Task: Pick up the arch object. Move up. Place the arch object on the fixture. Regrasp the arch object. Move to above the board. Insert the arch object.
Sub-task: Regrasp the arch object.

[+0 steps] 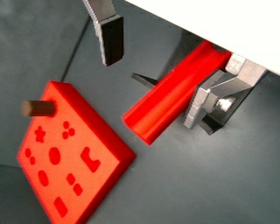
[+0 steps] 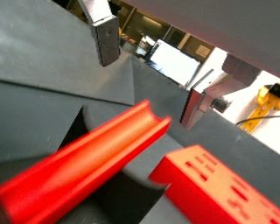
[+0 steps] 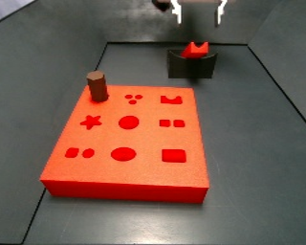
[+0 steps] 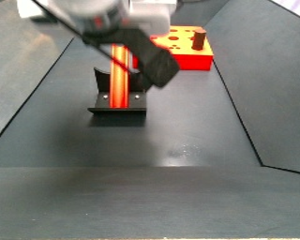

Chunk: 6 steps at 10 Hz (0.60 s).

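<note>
The arch object (image 1: 171,92) is a long bright red bar lying in the notch of the dark fixture (image 3: 191,65), hollow side up in both wrist views. In a side view I see it end-on (image 3: 195,48), in another lengthways (image 4: 121,80) on the fixture (image 4: 119,108). My gripper (image 1: 160,70) hangs open just above it with nothing held; one finger (image 1: 109,39) stands well off the bar and the other finger (image 1: 213,96) is also clear of it. The red-orange board (image 3: 130,144) with shape cut-outs lies apart from the fixture.
A short brown cylinder peg (image 3: 98,86) stands in the board's corner, also seen as the peg (image 1: 38,108) in a wrist view. Dark sloping walls (image 3: 277,86) close in the grey floor on both sides.
</note>
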{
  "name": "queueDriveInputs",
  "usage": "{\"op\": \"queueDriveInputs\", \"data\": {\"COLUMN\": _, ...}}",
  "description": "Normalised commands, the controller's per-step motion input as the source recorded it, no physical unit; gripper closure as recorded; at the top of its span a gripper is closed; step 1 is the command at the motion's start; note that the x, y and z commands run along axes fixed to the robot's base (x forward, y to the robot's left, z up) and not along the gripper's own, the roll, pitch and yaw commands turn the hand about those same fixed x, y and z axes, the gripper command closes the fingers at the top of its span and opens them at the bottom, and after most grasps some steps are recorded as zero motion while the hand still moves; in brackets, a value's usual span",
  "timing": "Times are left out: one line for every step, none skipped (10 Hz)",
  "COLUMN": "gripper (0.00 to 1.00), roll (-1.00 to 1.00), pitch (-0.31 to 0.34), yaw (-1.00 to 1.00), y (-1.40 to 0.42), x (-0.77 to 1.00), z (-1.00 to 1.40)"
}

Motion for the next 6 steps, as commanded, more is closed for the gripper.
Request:
{"op": "queueDriveInputs", "data": {"gripper": 0.0, "roll": 0.04, "pitch": 0.096, "yaw": -0.01, "y": 0.0, "x": -0.02, "z": 0.26}}
{"op": "queueDriveInputs", "data": {"gripper": 0.0, "roll": 1.0, "pitch": 0.058, "yaw": 0.02, "y": -1.0, "x": 0.01, "z": 0.97}}
{"op": "queueDriveInputs", "data": {"gripper": 0.0, "roll": 1.0, "pitch": 0.057, "yaw": 0.02, "y": -1.0, "x": 0.01, "z": 0.92}}
{"op": "queueDriveInputs", "data": {"gripper": 0.0, "roll": 1.0, "pitch": 0.049, "yaw": 0.02, "y": -1.0, "x": -0.02, "z": 0.91}}
{"op": "queueDriveInputs", "data": {"gripper": 0.0, "roll": 1.0, "pitch": 0.039, "yaw": 0.02, "y": -1.0, "x": -0.07, "z": 0.86}}
{"op": "queueDriveInputs", "data": {"gripper": 0.0, "roll": 1.0, "pitch": 0.034, "yaw": 0.02, "y": -0.84, "x": -0.07, "z": 0.66}}
